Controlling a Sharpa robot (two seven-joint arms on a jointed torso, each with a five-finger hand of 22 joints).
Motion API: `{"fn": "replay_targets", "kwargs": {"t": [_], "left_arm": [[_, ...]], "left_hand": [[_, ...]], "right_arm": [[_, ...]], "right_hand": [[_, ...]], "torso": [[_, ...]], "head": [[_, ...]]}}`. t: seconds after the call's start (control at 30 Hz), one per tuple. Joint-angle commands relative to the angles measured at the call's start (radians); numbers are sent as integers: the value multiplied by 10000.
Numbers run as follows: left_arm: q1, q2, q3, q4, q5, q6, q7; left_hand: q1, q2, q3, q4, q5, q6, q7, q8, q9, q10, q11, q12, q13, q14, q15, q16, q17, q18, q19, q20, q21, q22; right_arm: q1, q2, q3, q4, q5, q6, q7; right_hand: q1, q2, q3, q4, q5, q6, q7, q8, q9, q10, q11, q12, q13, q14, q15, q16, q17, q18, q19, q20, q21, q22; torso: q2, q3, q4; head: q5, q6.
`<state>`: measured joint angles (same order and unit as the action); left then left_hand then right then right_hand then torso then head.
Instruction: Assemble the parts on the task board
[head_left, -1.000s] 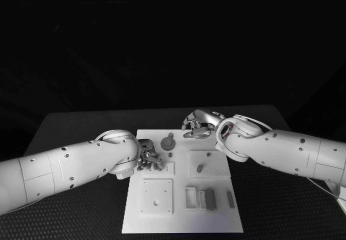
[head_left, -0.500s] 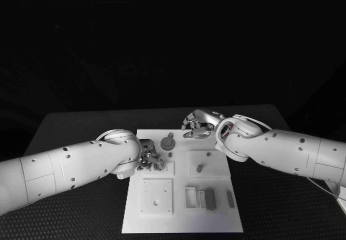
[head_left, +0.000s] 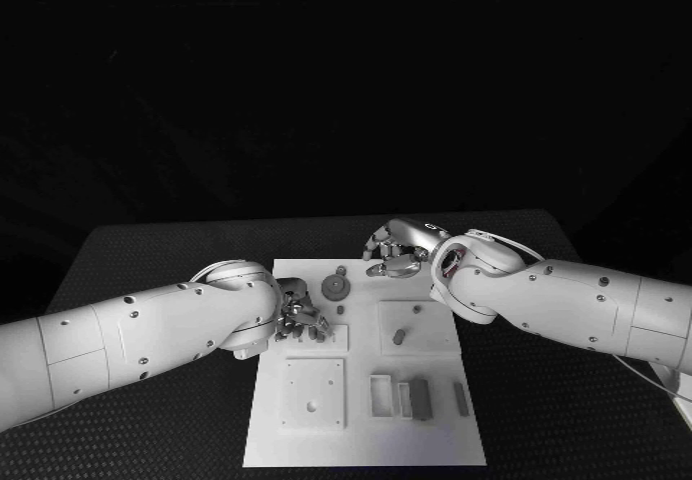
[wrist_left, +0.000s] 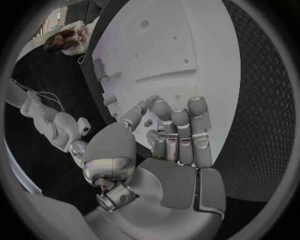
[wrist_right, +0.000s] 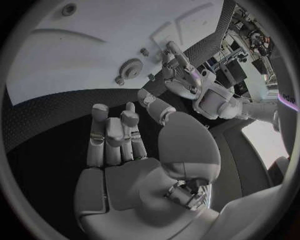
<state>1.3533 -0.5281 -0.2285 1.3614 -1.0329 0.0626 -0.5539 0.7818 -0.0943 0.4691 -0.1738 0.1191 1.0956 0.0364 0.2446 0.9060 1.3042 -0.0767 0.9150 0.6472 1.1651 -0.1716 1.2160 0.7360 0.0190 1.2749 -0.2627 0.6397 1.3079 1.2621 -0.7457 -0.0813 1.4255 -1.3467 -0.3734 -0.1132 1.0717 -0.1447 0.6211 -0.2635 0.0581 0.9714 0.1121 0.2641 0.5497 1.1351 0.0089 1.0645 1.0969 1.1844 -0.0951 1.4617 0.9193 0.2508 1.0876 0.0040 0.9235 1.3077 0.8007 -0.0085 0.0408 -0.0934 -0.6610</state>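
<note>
Parts (head_left: 413, 396) were seen lying on the task board (head_left: 368, 455), where the left hand (head_left: 300, 308) seemingly pinched a small part, fitting judged next, while the right hand (head_left: 394, 251) was held curled, empty.

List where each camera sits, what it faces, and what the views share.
Head view: from the robot's head, down on the task board; both arms enter.
Left wrist view: behind the left hand, facing the board.
Right wrist view: behind the right hand, facing the gear.
Shared: the board, gear and left hand appear in head and right wrist views.
</note>
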Motion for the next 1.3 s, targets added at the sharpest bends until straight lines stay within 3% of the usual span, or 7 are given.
{"fn": "replay_targets", "kwargs": {"t": [0.03, 0.5, 0.53, 0.7, 0.87, 1.03, 1.3], "left_arm": [[-31, -23, -13, 5, 114, -247, 145], [-36, -343, 39, 218, 313, -443, 137], [-35, -377, 77, 227, 361, -442, 137], [-37, -545, 636, 190, 676, -315, 197], [99, -936, 1149, 309, 1458, 380, 201], [361, -974, 1231, -313, 1559, 542, 342], [404, -531, 1223, -1711, 1073, 414, 501]], "left_hand": [[-211, -245, -54, 65, -33, 1, 17, -49, -65, -43, 31, -19, -4, -58, -4, -39, -16, 370, -45, -28, -45, 129], [-340, -750, 63, 516, -607, 97, -6, -44, -253, -42, 7, -4, 2, -64, -25, -3, -41, 410, -11, -41, -103, 141], [-339, -744, 67, 526, -608, 104, -8, -40, -255, -40, 5, -2, 3, -63, -26, -1, -40, 410, -9, -42, -103, 142], [-263, -582, 80, 537, -594, 141, -21, -9, -271, -36, -7, 10, 11, -61, -36, 18, -41, 414, 1, -44, -96, 159], [-96, -304, -94, 271, -147, -57, 59, -33, -309, -226, 70, -109, -42, -220, 33, -108, -130, 371, -155, 10, -218, 130], [60, -93, -149, 49, -12, -380, 184, -106, -319, -374, 187, -255, -128, -346, 145, -261, -242, 342, -291, 93, -389, 73], [170, 177, -219, -213, 248, -600, 269, -124, -308, -516, 279, -395, -219, -480, 246, -381, -344, 321, -408, 188, -565, 30]], "right_arm": [[-4, 8, 4, -11, -16, 94, 90], [-5, 15, 4, -52, -16, 77, 105], [-5, 13, 4, -56, -16, 73, 110], [-7, 23, 4, -101, -16, 55, 129], [-7, -6, 4, -153, -14, 43, 129], [-7, -16, 4, -174, -9, -11, 148], [-6, -13, 4, -215, 21, 29, 123]], "right_hand": [[-68, 32, 7, -8, -14, 8, 69, -64, 11, -33, -18, 7, -10, -43, -13, -40, 8, 110, -15, -43, -47, 158], [-70, 36, 9, -6, -13, 3, 70, -67, 11, -34, -17, 7, -12, -45, -12, -43, 7, 110, -16, -43, -49, 157], [-70, 36, 9, -6, -13, 3, 70, -67, 11, -34, -17, 7, -12, -45, -12, -43, 7, 110, -16, -43, -49, 157], [-70, 38, 10, -6, -13, 3, 70, -68, 12, -34, -17, 6, -13, -45, -12, -43, 7, 110, -16, -43, -49, 157], [-68, 39, 11, -7, -13, 2, 70, -68, 12, -34, -17, 7, -14, -45, -12, -44, 7, 110, -16, -43, -49, 157], [-72, 36, 9, -6, -14, -3, 72, -71, 11, -34, -16, 7, -14, -44, -12, -44, 7, 110, -15, -43, -49, 157], [-63, 40, 15, -10, -13, -16, 74, -80, 9, -33, -15, 9, -15, -42, -12, -43, 7, 110, -11, -45, -48, 157]], "torso": [[1, 0, -10], [-10, 8, 2], [-10, 7, 3], [-9, 3, -4], [-13, 5, 4], [1, 0, 16], [-13, -5, 40]], "head": [[5, -5], [5, 38], [2, 45], [22, 105], [-3, 148], [-30, 190], [-10, 244]]}}
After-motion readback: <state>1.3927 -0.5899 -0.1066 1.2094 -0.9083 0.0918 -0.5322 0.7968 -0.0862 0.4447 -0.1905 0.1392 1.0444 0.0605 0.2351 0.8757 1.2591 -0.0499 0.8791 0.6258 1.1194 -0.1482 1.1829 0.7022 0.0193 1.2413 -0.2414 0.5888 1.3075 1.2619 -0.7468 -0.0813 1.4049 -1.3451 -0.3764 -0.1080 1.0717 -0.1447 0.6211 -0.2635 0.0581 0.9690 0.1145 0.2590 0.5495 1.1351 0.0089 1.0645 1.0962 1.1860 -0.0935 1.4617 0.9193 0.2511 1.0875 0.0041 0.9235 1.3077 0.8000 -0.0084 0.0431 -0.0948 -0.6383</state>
